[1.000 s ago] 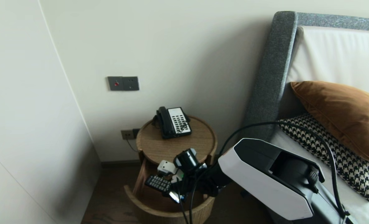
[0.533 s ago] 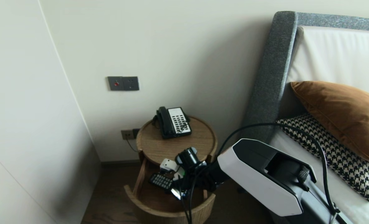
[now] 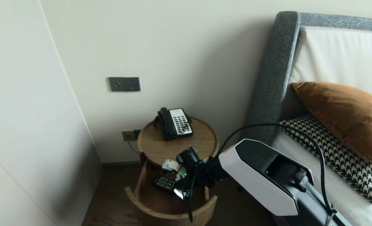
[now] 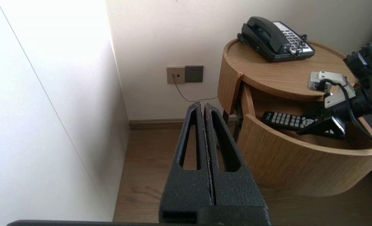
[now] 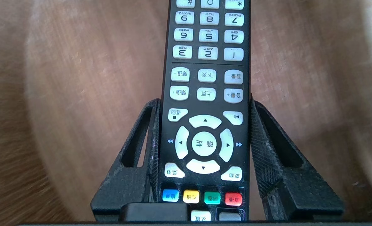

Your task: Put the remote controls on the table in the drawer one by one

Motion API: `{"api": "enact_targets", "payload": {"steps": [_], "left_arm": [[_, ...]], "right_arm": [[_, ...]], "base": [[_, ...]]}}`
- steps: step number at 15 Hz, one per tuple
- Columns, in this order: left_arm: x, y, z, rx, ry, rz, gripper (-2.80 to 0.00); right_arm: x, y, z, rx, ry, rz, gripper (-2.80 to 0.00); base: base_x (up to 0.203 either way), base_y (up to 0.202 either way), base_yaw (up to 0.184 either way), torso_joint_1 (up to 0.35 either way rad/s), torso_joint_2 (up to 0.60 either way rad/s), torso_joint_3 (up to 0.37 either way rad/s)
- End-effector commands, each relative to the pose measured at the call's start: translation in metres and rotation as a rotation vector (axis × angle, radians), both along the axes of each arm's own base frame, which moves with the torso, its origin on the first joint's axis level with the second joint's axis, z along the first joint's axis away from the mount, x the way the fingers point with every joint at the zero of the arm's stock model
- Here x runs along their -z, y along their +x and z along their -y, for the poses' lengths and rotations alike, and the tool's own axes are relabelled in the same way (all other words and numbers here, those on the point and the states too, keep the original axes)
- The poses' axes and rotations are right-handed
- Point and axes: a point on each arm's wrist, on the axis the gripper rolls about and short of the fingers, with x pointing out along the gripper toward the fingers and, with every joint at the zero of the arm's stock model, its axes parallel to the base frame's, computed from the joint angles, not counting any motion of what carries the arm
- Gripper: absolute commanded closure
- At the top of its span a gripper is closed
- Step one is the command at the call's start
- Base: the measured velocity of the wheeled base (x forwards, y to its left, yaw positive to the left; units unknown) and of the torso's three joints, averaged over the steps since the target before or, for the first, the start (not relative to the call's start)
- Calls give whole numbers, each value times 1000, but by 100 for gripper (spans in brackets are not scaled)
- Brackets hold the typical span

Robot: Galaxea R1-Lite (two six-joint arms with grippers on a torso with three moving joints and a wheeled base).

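Observation:
A black remote control (image 5: 204,78) with white buttons is clamped at its coloured-button end between the fingers of my right gripper (image 5: 204,101). The gripper (image 3: 177,191) holds the remote (image 3: 163,182) lengthwise inside the pulled-out curved drawer (image 3: 160,214) of a round wooden bedside table (image 3: 160,146). From the left wrist view the remote (image 4: 285,120) sits just above the drawer front (image 4: 299,163); whether it touches the drawer floor (image 5: 79,78) I cannot tell. My left gripper (image 4: 202,105) is shut and empty, parked low over the wooden floor to the left of the table.
A black telephone (image 3: 175,123) sits at the back of the tabletop, its cord running to wall sockets (image 4: 185,74). A white wall (image 3: 32,125) closes the left side. The bed's grey headboard (image 3: 277,72), brown cushion (image 3: 346,116) and houndstooth pillow (image 3: 346,160) lie right.
My right arm has pushed forward, carrying the remote a little farther in and lower over the open drawer. The left arm has not moved.

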Motion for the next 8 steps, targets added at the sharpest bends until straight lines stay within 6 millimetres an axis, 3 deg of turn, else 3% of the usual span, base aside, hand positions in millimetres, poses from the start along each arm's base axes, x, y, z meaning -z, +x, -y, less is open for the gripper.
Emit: {"api": "enact_targets", "payload": {"steps": [1, 8], "left_arm": [[0, 0, 0, 0, 0, 3, 0], [0, 0, 0, 0, 0, 0, 0]], "right_arm": [[4, 5, -1, 2, -1, -1, 0], [4, 5, 0, 9, -18, -11, 0]], "base": [[0, 0, 0, 0, 0, 0], [0, 0, 0, 0, 0, 0]]}}
